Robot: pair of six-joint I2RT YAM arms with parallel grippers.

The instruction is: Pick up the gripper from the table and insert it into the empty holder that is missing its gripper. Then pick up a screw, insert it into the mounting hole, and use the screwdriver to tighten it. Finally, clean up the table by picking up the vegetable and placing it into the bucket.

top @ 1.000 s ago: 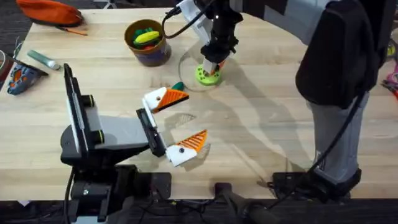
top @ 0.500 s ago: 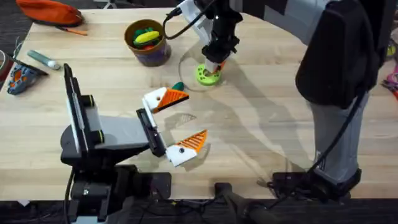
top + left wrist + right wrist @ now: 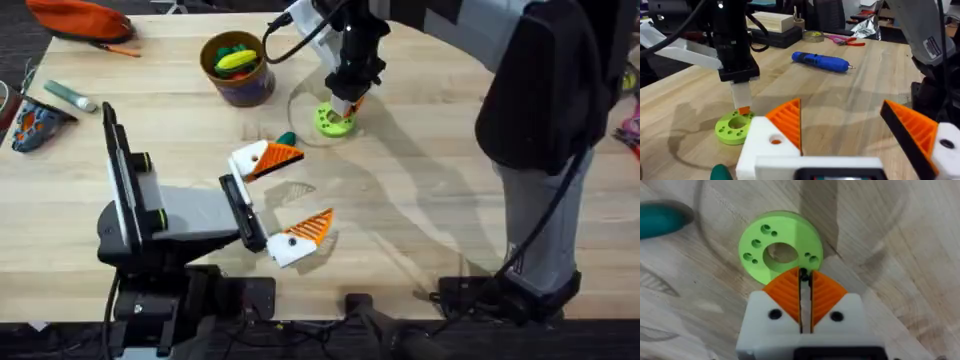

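Wooden table (image 3: 420, 210), both my arms over it.
Largest first: at 11 o'clock I see the bucket (image 3: 238, 70); my left gripper (image 3: 288, 200) sits centre, jaws spread; my right gripper (image 3: 804, 282) hangs at 12 o'clock, pads pressed together on a small dark screw (image 3: 803, 273) over the green ring (image 3: 780, 254); the screwdriver (image 3: 820, 61) lies beyond.
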